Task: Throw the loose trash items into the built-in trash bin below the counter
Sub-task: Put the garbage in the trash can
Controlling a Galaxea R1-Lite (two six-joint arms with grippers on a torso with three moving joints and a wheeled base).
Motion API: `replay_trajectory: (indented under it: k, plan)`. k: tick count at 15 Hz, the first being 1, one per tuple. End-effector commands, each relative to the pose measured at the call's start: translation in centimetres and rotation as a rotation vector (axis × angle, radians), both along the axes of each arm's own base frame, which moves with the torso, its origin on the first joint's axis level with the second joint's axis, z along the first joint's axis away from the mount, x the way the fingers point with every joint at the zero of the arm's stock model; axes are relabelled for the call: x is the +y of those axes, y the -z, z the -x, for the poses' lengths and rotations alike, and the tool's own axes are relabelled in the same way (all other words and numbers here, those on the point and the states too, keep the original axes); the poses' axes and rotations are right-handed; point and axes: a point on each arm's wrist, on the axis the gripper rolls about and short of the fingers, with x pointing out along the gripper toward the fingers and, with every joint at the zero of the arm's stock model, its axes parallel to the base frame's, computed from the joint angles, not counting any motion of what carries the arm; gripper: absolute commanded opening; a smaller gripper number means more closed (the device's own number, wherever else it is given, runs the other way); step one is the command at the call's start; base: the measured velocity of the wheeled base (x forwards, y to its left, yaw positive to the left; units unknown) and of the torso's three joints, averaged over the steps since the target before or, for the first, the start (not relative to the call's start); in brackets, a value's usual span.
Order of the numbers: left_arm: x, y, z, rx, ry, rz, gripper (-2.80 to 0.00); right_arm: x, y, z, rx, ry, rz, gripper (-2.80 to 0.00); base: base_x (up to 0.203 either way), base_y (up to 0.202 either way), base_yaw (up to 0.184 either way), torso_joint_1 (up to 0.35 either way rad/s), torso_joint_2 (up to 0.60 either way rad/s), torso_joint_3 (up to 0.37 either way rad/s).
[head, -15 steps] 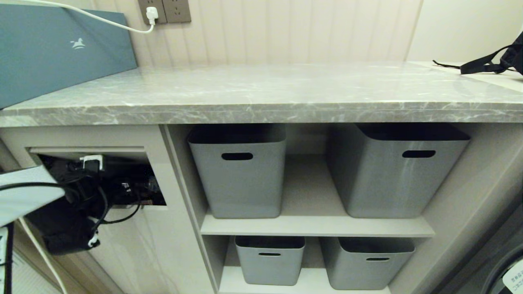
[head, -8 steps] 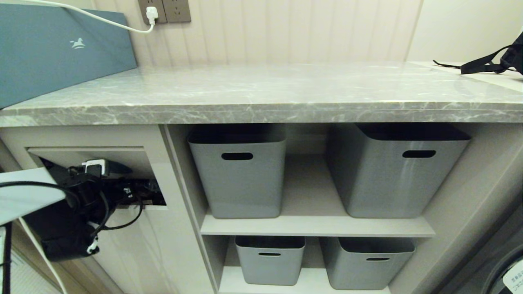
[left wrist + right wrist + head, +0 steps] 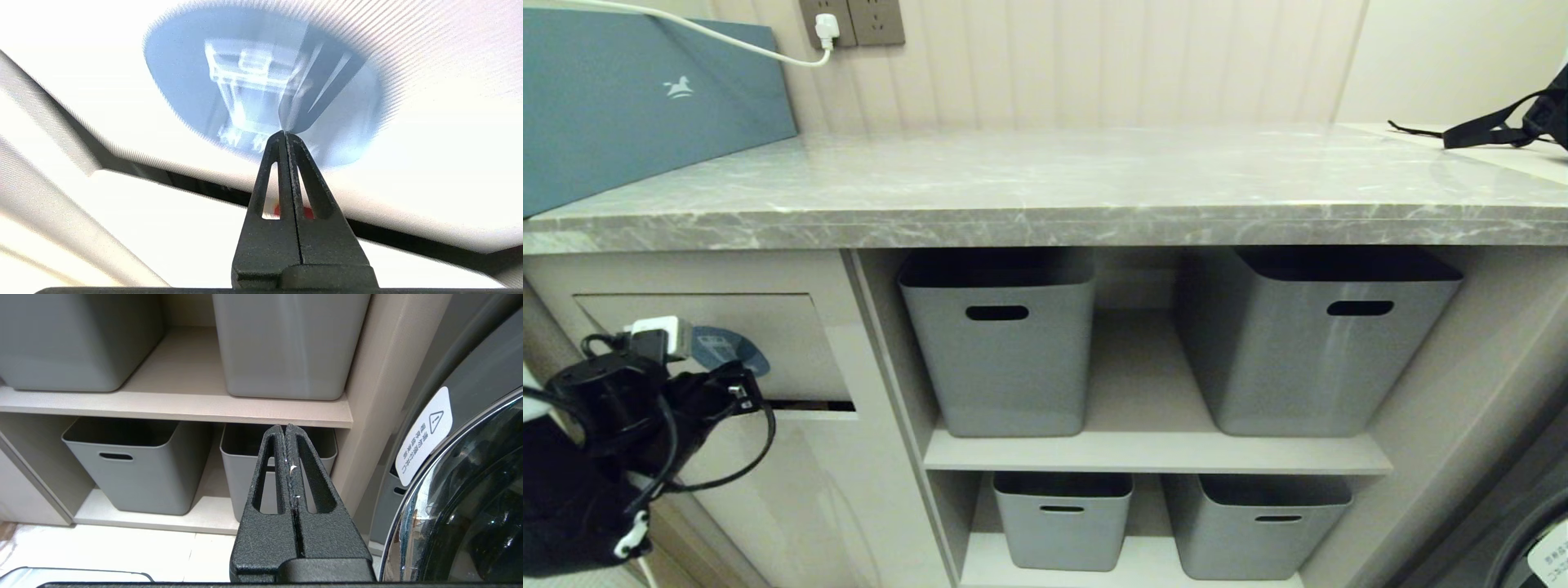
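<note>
The built-in trash bin's beige flap (image 3: 792, 343) hangs almost flush in the cabinet front under the grey marble counter (image 3: 1045, 188). A thin dark gap is left along the flap's lower edge. My left gripper (image 3: 745, 392) is shut and empty, just in front of the flap below its round blue sticker (image 3: 727, 349). In the left wrist view its tips (image 3: 284, 132) point at that sticker (image 3: 184, 81). A small red patch (image 3: 309, 212) shows in the gap behind the fingers. The loose trash items are otherwise out of view. My right gripper (image 3: 284, 426) is shut and empty, parked low before the shelves.
Two large grey tubs (image 3: 1001, 351) (image 3: 1319, 351) stand on the upper shelf and two small ones (image 3: 1062, 523) (image 3: 1254, 527) below. A teal box (image 3: 629, 106) and a black strap (image 3: 1494, 129) lie on the counter. A washing machine door (image 3: 470, 506) is at the right.
My left arm has drawn back out of the bin opening, to the left. The flap, pushed inward before, has swung nearly closed and the blue sticker now shows.
</note>
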Motion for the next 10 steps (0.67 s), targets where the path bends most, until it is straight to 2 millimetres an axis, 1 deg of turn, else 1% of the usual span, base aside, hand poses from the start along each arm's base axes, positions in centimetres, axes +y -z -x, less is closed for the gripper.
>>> replay_trajectory:
  k: [1,4,6,8,10]
  plan:
    - [-0.9,-3.4,4.3,-0.075,0.003,-0.013,-2.8,0.0,0.0,0.0,0.0,-0.001,0.001,-2.8,0.0,0.0,0.0,0.0,0.0,0.0]
    - [-2.1,-4.5,9.9,-0.083,0.01,-0.016,-2.8,0.0,0.0,0.0,-0.001,-0.001,0.001,-2.8,0.0,0.0,0.0,0.0,0.0,0.0]
    - [-2.9,-5.2,13.4,-0.119,0.018,-0.033,-2.8,0.0,0.0,0.0,0.0,-0.001,0.001,-2.8,0.0,0.0,0.0,0.0,0.0,0.0]
    - [-3.6,-6.3,16.2,-0.174,0.034,-0.065,-2.8,0.0,0.0,0.0,-0.002,-0.001,0.001,-2.8,0.0,0.0,0.0,0.0,0.0,0.0]
    - [-4.4,-7.2,18.7,-0.217,0.087,-0.096,-2.8,0.0,0.0,0.0,-0.001,-0.001,0.001,-2.8,0.0,0.0,0.0,0.0,0.0,0.0]
